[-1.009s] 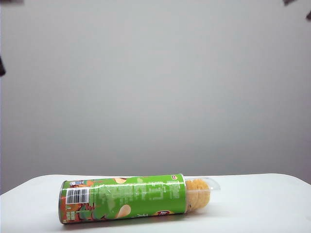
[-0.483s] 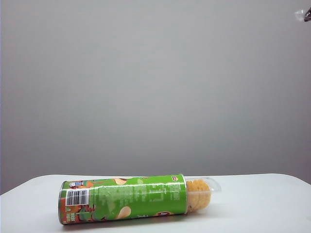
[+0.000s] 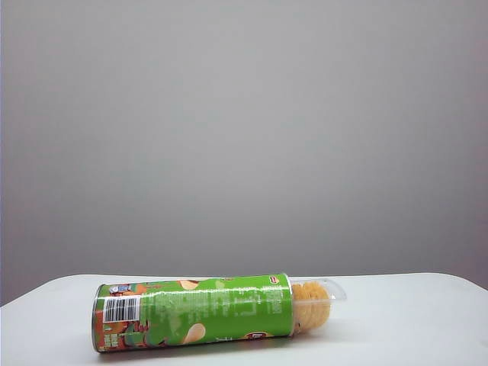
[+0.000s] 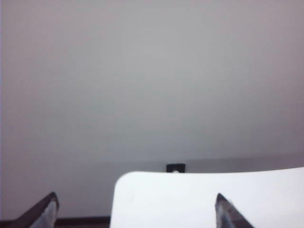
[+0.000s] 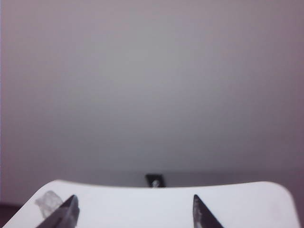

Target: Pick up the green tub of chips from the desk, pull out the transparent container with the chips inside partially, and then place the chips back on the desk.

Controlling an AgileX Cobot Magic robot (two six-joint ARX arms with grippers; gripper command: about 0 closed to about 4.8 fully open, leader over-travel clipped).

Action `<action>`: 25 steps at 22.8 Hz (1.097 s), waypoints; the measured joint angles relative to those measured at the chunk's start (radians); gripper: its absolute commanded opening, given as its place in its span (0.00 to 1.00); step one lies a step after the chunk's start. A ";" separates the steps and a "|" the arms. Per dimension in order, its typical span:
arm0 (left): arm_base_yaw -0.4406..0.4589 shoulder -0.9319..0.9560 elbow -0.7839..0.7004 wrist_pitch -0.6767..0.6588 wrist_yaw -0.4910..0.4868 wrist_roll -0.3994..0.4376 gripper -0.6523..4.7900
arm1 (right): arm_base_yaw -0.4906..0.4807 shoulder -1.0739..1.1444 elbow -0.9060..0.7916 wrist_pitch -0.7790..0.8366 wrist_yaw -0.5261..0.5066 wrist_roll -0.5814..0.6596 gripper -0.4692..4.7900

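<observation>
Bright-green tub of chips [image 3: 194, 312] with white barcode panel, golden-yellow chips [image 3: 310, 305], white desk [image 3: 396, 320]

A plain gray wall [image 3: 244, 130] fills the room behind. It is smooth and bare, with soft, even light and no hard shadows. Low on the wall sits a small dark square thing [image 4: 175, 167]. A dark strip [image 4: 80, 220] runs along the bottom.
</observation>
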 measured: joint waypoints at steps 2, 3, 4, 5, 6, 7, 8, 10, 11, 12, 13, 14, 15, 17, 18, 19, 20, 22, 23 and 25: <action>0.000 -0.036 -0.042 0.012 -0.002 -0.040 0.90 | 0.000 -0.056 -0.034 0.001 0.026 0.000 0.67; 0.000 -0.053 -0.058 0.016 -0.008 -0.058 0.89 | 0.000 -0.081 -0.050 0.002 0.034 0.001 0.67; 0.000 -0.071 -0.074 0.021 -0.015 -0.078 0.87 | 0.003 -0.116 -0.076 0.008 0.040 0.001 0.67; 0.000 -0.088 -0.093 0.038 -0.023 -0.083 0.85 | 0.007 -0.148 -0.103 0.019 0.045 0.002 0.67; 0.000 -0.101 -0.110 0.050 -0.027 -0.084 0.85 | 0.008 -0.170 -0.122 0.022 0.050 0.002 0.67; 0.000 -0.114 -0.131 0.059 -0.027 -0.084 0.85 | 0.008 -0.194 -0.143 0.022 0.060 0.002 0.66; 0.000 -0.122 -0.149 0.060 -0.027 -0.079 0.85 | 0.008 -0.211 -0.156 0.019 0.065 0.002 0.64; 0.000 -0.133 -0.206 0.066 -0.026 -0.054 0.85 | 0.007 -0.218 -0.189 0.021 0.076 0.003 0.57; 0.000 -0.134 -0.233 0.078 -0.026 -0.051 0.85 | 0.006 -0.219 -0.201 0.015 0.078 0.002 0.56; 0.000 -0.134 -0.286 0.099 -0.026 -0.050 0.85 | 0.006 -0.219 -0.222 0.014 0.079 -0.005 0.52; 0.000 -0.134 -0.310 0.112 -0.026 -0.050 0.84 | 0.006 -0.219 -0.232 0.014 0.084 -0.006 0.47; 0.000 -0.135 -0.319 0.092 -0.025 -0.047 0.84 | 0.006 -0.219 -0.242 0.014 0.090 -0.006 0.45; 0.000 -0.132 -0.320 0.075 -0.029 -0.041 0.84 | 0.006 -0.219 -0.256 0.015 0.101 -0.006 0.44; 0.000 -0.136 -0.319 0.079 -0.029 -0.024 0.82 | 0.006 -0.218 -0.296 0.011 0.124 -0.010 0.33; 0.000 -0.135 -0.319 0.079 -0.029 -0.024 0.70 | 0.006 -0.219 -0.307 0.004 0.133 -0.010 0.26; 0.000 -0.135 -0.319 0.079 -0.029 -0.017 0.63 | 0.006 -0.218 -0.307 -0.004 0.151 -0.010 0.24; 0.000 -0.135 -0.319 0.080 -0.030 -0.013 0.55 | 0.006 -0.219 -0.307 -0.004 0.167 -0.012 0.21; 0.000 -0.135 -0.319 0.080 -0.042 -0.009 0.42 | 0.006 -0.219 -0.307 -0.015 0.191 -0.014 0.16; 0.000 -0.135 -0.319 0.080 -0.048 -0.008 0.37 | 0.006 -0.219 -0.307 -0.020 0.198 -0.018 0.14; 0.000 -0.135 -0.319 0.079 -0.052 -0.008 0.25 | 0.005 -0.219 -0.307 -0.031 0.204 -0.034 0.08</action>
